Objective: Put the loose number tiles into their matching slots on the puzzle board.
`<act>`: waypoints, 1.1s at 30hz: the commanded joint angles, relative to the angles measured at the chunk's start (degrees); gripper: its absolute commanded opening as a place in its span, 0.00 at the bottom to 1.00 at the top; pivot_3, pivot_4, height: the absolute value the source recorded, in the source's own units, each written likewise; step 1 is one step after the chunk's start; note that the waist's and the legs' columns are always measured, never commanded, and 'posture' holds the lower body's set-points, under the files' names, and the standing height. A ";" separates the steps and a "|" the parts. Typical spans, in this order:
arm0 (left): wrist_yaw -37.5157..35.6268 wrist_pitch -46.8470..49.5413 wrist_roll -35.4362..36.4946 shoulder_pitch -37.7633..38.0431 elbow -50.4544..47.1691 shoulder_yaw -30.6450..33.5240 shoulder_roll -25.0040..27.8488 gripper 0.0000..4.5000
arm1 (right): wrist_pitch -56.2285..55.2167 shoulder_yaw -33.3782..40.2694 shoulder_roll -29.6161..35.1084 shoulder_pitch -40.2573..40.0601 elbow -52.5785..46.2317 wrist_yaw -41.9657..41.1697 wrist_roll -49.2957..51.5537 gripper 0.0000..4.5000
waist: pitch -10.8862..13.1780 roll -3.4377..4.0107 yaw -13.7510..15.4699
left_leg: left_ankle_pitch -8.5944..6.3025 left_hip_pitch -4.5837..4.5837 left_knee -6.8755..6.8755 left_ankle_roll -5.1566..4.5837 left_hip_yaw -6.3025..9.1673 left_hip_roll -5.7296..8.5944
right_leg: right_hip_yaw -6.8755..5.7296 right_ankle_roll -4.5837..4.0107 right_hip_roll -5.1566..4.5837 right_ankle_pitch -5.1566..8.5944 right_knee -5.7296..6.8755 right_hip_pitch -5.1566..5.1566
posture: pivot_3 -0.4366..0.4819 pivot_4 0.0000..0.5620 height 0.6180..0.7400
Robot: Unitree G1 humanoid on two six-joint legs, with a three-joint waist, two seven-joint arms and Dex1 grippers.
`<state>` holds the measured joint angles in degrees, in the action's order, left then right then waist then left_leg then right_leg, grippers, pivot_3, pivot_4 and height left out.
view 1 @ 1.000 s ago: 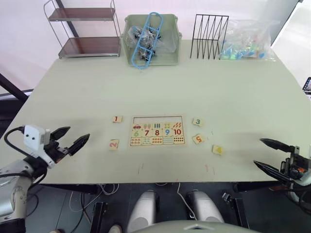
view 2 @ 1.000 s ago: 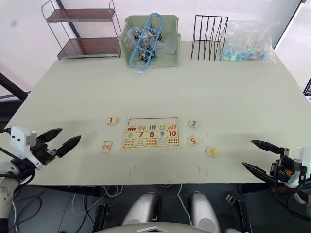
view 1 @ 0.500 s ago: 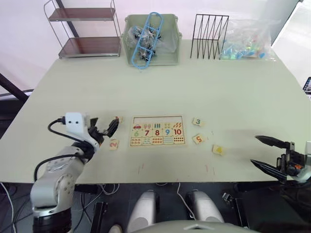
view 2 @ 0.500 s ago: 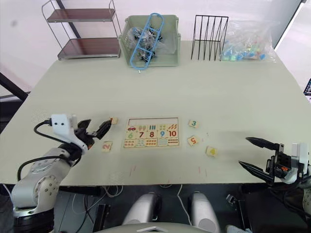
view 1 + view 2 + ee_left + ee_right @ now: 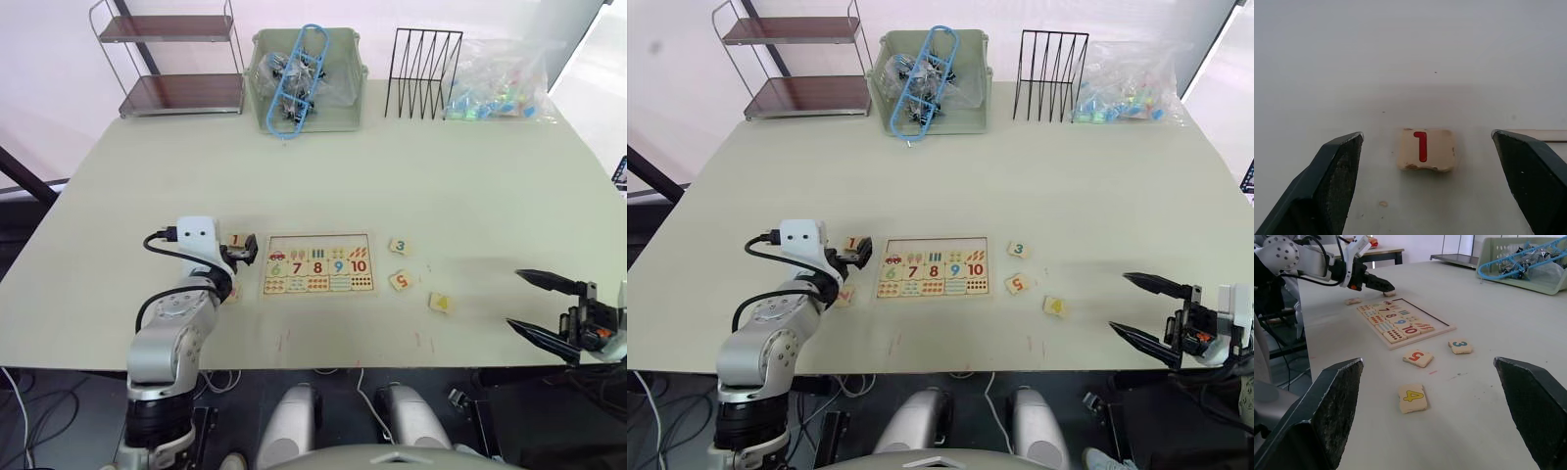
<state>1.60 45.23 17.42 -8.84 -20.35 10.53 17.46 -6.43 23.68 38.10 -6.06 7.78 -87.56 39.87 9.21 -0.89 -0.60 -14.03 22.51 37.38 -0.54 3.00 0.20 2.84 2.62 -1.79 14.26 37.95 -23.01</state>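
Now the left gripper [image 5: 1425, 183] hovers with fingers spread wide, the red 1 tile [image 5: 1426, 149] lying flat on the worktop [image 5: 470, 176] squarely between them, just left of the puzzle board [image 5: 316, 264]. Right gripper [image 5: 541, 305], likewise spread, waits well apart.

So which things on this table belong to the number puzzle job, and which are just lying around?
Job: puzzle board; tile 1, between the open left gripper's fingers; tile 2; tile 3; tile 5; tile 4.

Lying about: shelf rack; green basket; wire file rack; plastic bag.
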 commanded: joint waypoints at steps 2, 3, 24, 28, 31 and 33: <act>0.29 1.45 -2.35 -1.83 0.81 -0.91 0.22 1.00 | -1.50 2.21 0.42 0.60 -0.27 0.02 0.74 0.99 | 0.00 0.00 -0.05 | 0.00 0.00 0.00 0.00 0.00 0.00 | 0.00 0.00 0.00 0.00 0.00 0.00 | 0.48 0.27 1.00; 0.14 1.85 -2.70 -2.08 1.26 -1.05 0.36 1.00 | -1.54 2.19 0.47 0.68 -0.18 0.03 0.76 0.99 | 0.00 0.00 -0.03 | 0.00 0.00 0.00 0.00 0.01 0.00 | 0.00 0.00 0.00 0.00 0.00 0.00 | 0.48 0.27 1.00; -3.77 7.48 -2.01 -5.17 6.09 1.06 -1.05 0.49 | -2.71 1.71 0.44 1.75 1.12 0.15 0.31 1.00 | -0.02 0.04 0.11 | 0.00 -0.14 0.02 0.00 0.22 0.10 | -0.19 0.01 -0.12 0.01 -0.02 0.26 | 0.48 0.27 1.00; -4.23 8.41 -1.97 -5.10 6.21 1.55 -1.04 0.33 | -2.87 1.74 0.37 1.42 0.86 0.25 0.33 1.00 | -0.04 0.08 0.14 | 0.00 -0.14 0.02 0.00 0.26 0.14 | -0.22 0.02 -0.14 0.01 -0.02 0.29 | 0.48 0.27 1.00; -4.51 8.44 -2.22 -5.10 6.33 1.70 -0.89 0.33 | -2.93 1.71 0.34 1.29 0.73 0.29 0.36 1.00 | -0.04 0.08 0.11 | 0.00 -0.15 0.02 0.00 0.26 0.14 | -0.22 0.02 -0.15 0.01 -0.02 0.29 | 0.48 0.27 1.00; -4.90 8.18 -2.44 -5.12 6.04 1.85 -0.52 0.33 | -2.97 1.54 0.20 1.17 0.47 0.36 0.40 1.00 | -0.04 0.08 0.10 | 0.00 -0.15 0.02 0.00 0.26 0.14 | -0.22 0.02 -0.15 0.01 -0.02 0.30 | 0.48 0.27 1.00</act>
<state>-2.42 52.38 14.81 -14.45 -14.92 12.91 16.76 -8.92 23.68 38.10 -4.77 9.55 -87.17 39.60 9.17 -0.81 -0.50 -14.03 22.36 37.40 -0.54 3.26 0.34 2.62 2.64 -1.93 14.27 37.93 -22.72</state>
